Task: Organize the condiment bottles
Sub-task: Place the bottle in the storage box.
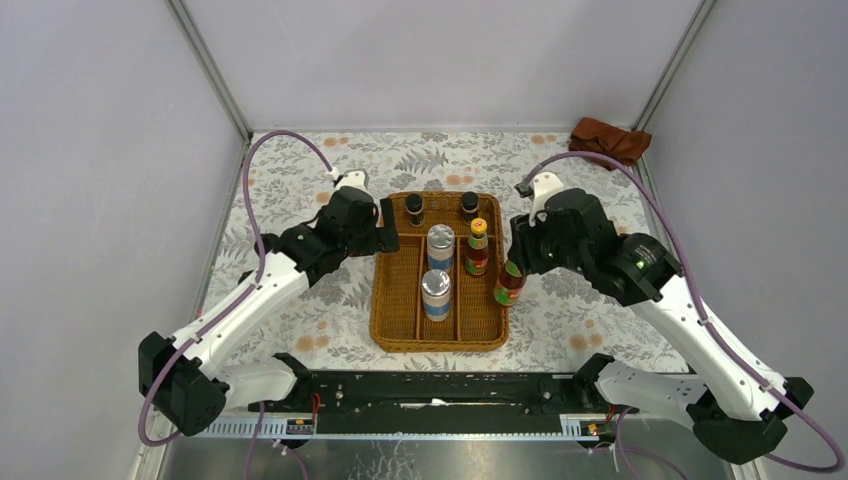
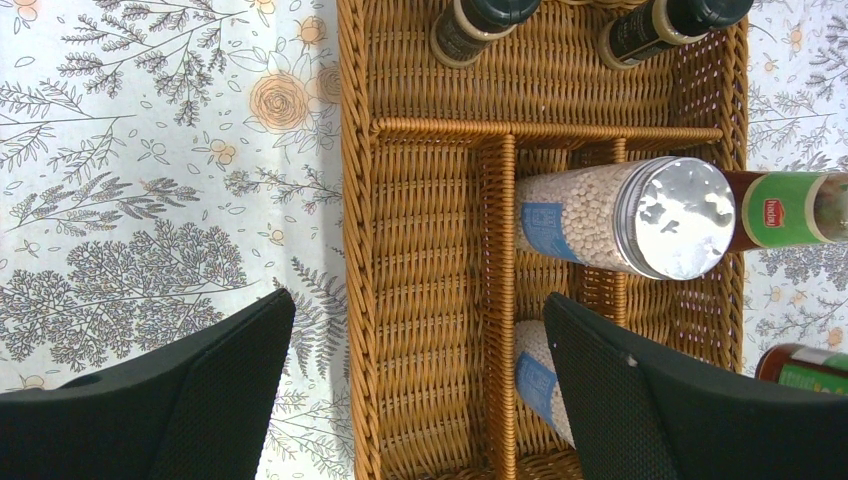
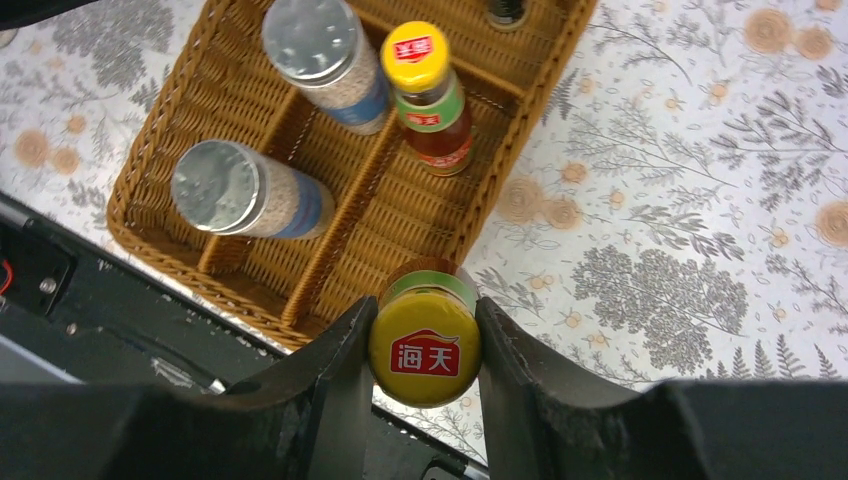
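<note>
The right gripper [image 3: 425,308] is closed around the top of a red sauce bottle with a yellow cap [image 3: 425,358]. The bottle is upright, its long axis vertical. It is just outside the right rim of the brown woven wicker tray [image 1: 438,346]. The free space lies to its left, in the tray's right-hand lane, nearer the arm bases than the matching sauce bottle [image 1: 477,250] standing there. The left gripper [image 2: 420,310], jaws wide and empty, hovers over the left lane, farther away.

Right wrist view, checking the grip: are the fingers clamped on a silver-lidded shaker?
No, the right fingers are closed around a yellow-capped sauce bottle.
</note>
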You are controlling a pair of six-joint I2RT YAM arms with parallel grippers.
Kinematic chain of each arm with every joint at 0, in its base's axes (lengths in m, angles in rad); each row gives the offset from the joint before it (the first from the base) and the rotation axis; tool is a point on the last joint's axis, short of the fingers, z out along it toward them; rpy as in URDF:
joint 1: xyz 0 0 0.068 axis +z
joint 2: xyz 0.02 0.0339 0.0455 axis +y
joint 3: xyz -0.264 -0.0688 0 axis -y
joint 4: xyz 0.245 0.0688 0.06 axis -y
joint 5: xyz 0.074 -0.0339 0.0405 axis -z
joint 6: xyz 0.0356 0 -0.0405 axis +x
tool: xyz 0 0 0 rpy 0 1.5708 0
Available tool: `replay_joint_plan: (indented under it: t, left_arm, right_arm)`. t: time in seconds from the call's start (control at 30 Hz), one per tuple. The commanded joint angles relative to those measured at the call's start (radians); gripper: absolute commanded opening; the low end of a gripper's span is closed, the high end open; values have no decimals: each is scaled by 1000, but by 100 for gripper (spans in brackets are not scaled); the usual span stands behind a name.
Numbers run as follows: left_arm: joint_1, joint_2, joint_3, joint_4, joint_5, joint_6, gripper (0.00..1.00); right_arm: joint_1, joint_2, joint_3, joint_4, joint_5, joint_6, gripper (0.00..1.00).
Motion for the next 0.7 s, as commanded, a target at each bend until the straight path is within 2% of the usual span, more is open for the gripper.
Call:
replay_joint_plan:
  t: [0.0,0.33,0.67]
  left_arm:
    - [7,13,8,52,-13,-5,98]
    - [7,23,10,54,-23,7,98]
    - [8,35,20,54,-30,23,98]
  right_arm:
    - [75,17,83,55,12,0,0]
    - [192,79,93,91,32,3,0]
    - [220,96,51,144,29,0,0]
